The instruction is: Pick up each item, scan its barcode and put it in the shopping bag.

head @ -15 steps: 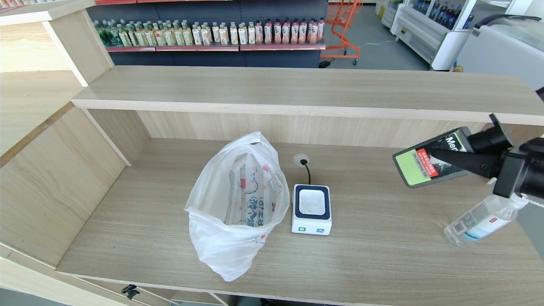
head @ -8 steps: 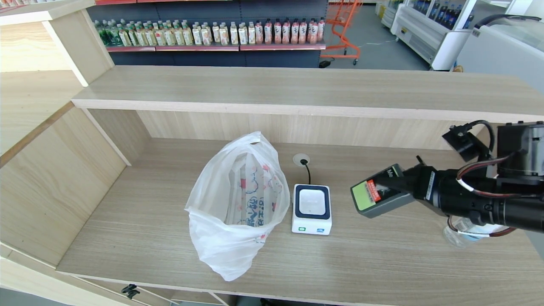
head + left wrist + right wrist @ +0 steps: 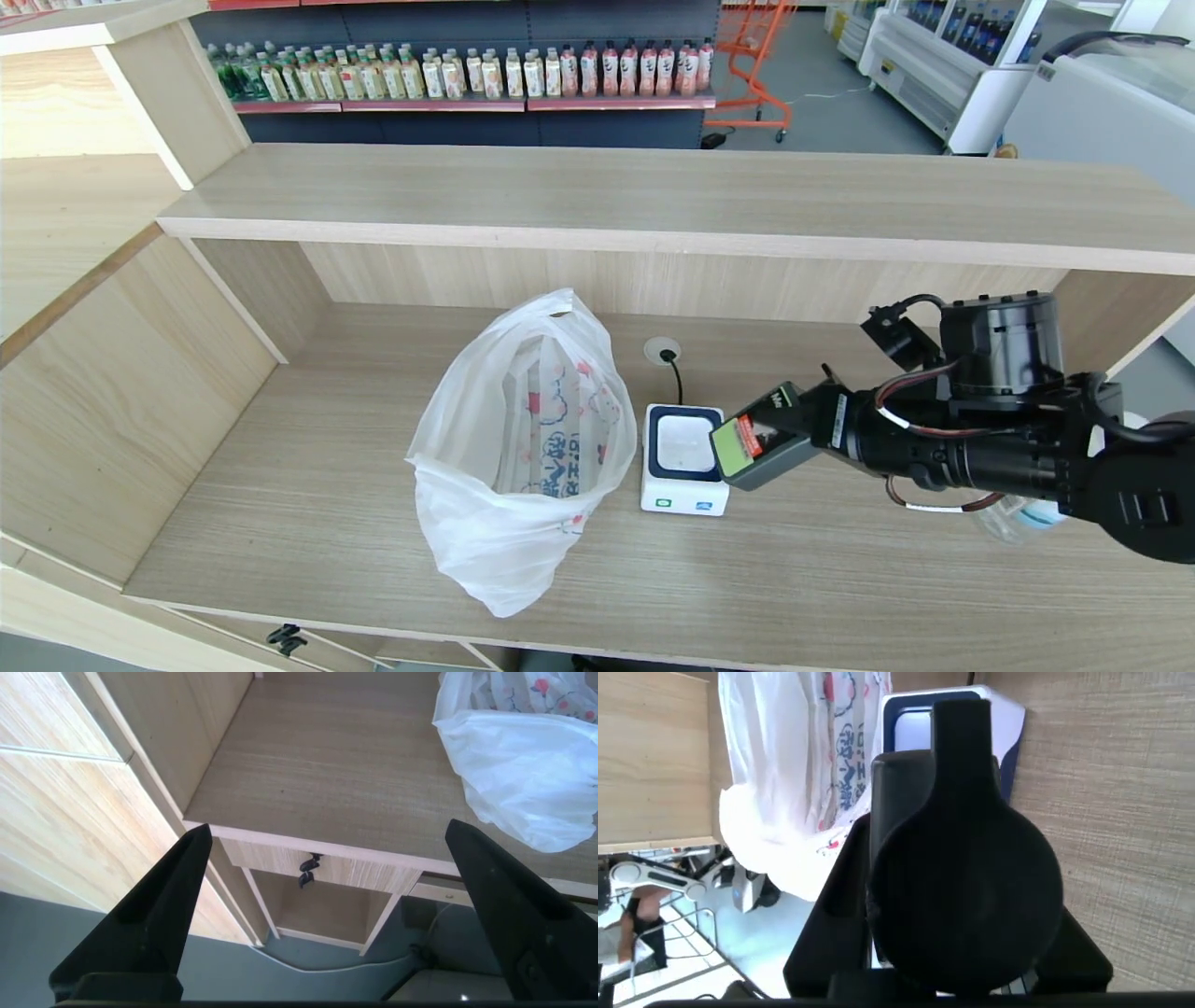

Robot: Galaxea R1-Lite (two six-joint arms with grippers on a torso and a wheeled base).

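My right gripper [image 3: 780, 425] is shut on a dark box with a green and red label [image 3: 747, 443], holding it just above the right edge of the white barcode scanner [image 3: 677, 457]. In the right wrist view the dark box [image 3: 966, 849] hides most of the scanner [image 3: 920, 719]. The white shopping bag [image 3: 523, 448] stands open left of the scanner with nothing seen inside. A clear water bottle [image 3: 1013, 518] lies on the counter behind my right arm, mostly hidden. My left gripper [image 3: 332, 915] is open, off the counter's front left edge, with the shopping bag [image 3: 528, 756] beyond it.
The scanner's black cable [image 3: 674, 373] runs to a grommet hole at the back of the wooden counter [image 3: 327, 467]. A raised wooden ledge [image 3: 653, 201] borders the back and a wooden side wall [image 3: 121, 373] the left. Shelves of bottles stand far behind.
My right arm has carried the box left and down, from the counter's right side to just over the scanner. The water bottle is now mostly hidden behind the arm.
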